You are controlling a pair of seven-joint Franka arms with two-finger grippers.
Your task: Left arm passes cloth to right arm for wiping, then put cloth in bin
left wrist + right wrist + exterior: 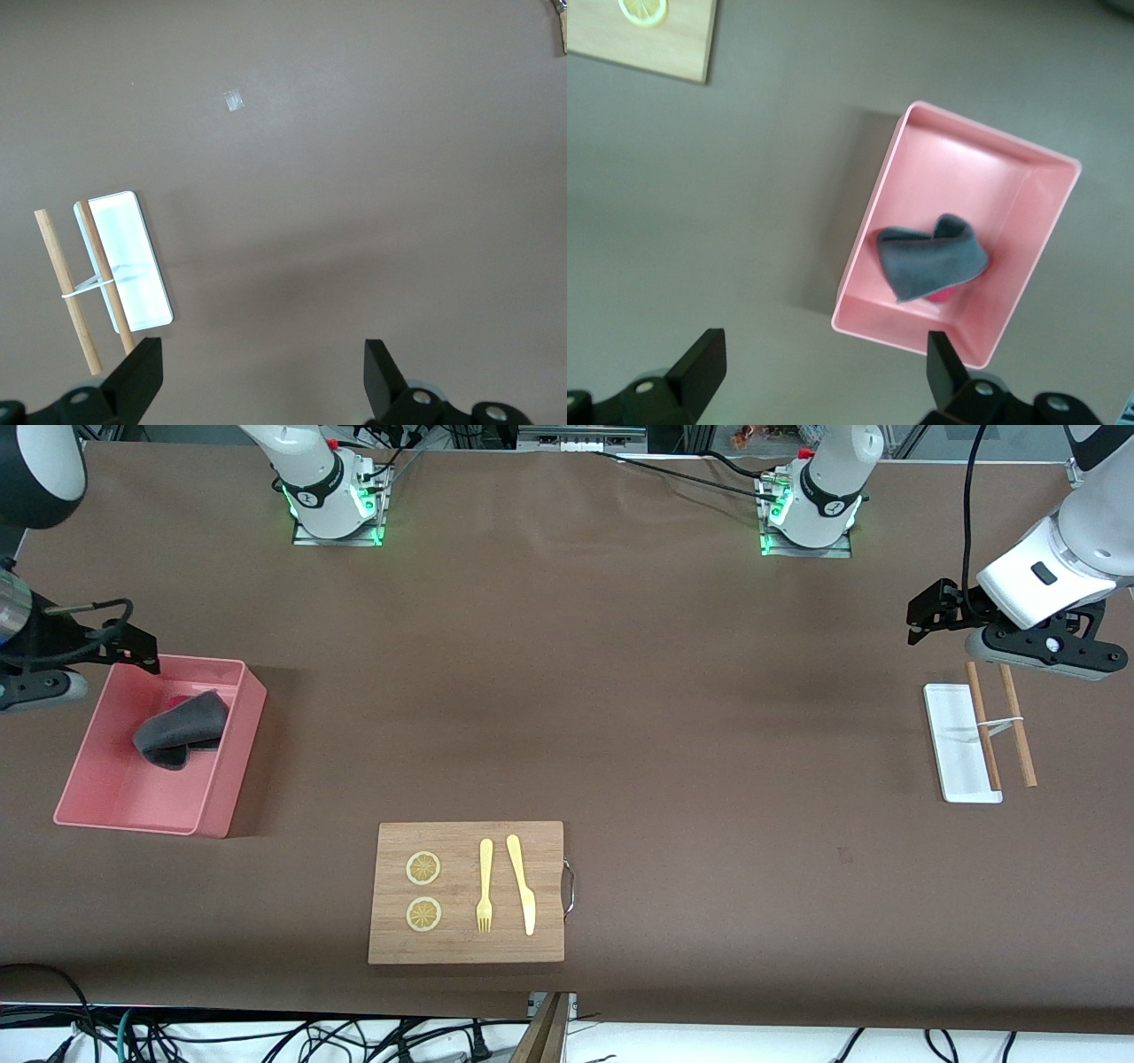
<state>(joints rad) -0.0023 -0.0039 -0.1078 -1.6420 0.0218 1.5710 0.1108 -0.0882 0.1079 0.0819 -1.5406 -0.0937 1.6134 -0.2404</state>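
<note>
The cloth point(182, 731) lies crumpled in the pink bin point(239, 753), dark grey face up with a bit of magenta showing point(946, 294). In the right wrist view the cloth point(930, 257) rests against one wall of the bin point(877, 212). My right gripper point(133, 646) hovers over the bin's edge at the right arm's end of the table. It is open and empty point(824, 372), clear of the cloth. My left gripper point(928, 613) hangs open and empty point(261, 381) over bare table at the left arm's end.
A flat white tray point(957, 744) with two tied wooden sticks point(1014, 726) lies under the left hand, also in the left wrist view point(133, 257). A wooden cutting board point(549, 921) with lemon slices, a fork and a knife sits near the table's front edge.
</note>
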